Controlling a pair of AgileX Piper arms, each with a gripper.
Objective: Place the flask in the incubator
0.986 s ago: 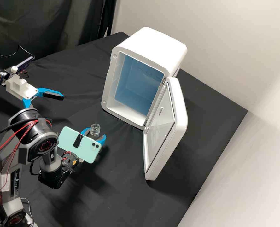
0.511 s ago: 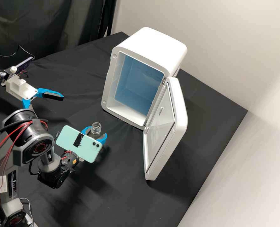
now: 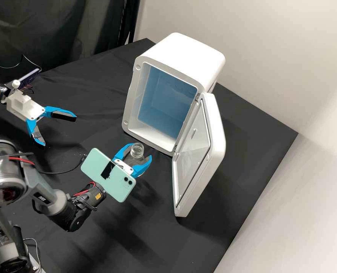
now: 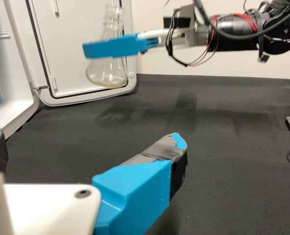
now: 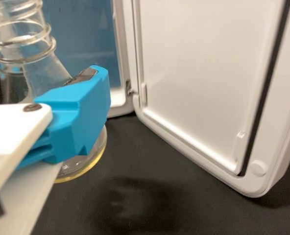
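Note:
A clear glass flask (image 3: pixel 137 149) hangs a little above the black bench, just in front of the incubator's lower front edge. My right gripper (image 3: pixel 133 160) is shut on the flask, one blue finger (image 5: pixel 81 112) pressed against its glass (image 5: pixel 22 46). The left wrist view has the flask (image 4: pixel 106 66) in front of the door with a blue finger (image 4: pixel 115 47) across it. The white incubator (image 3: pixel 183 60) stands with its blue inside bare and its door (image 3: pixel 200 148) swung out to the right. My left gripper (image 3: pixel 58 131) is open over the bench at the far left.
A teal phone (image 3: pixel 107 175) is strapped on the right wrist behind the gripper. The open door (image 5: pixel 208 83) stands close beside the flask. The bench (image 3: pixel 252 125) ends at the right near the white wall. Cables and dark gear lie at the far left.
The right arm has carried the flask forward and to the right, up to the incubator's opening. The left gripper has stayed nearly in place.

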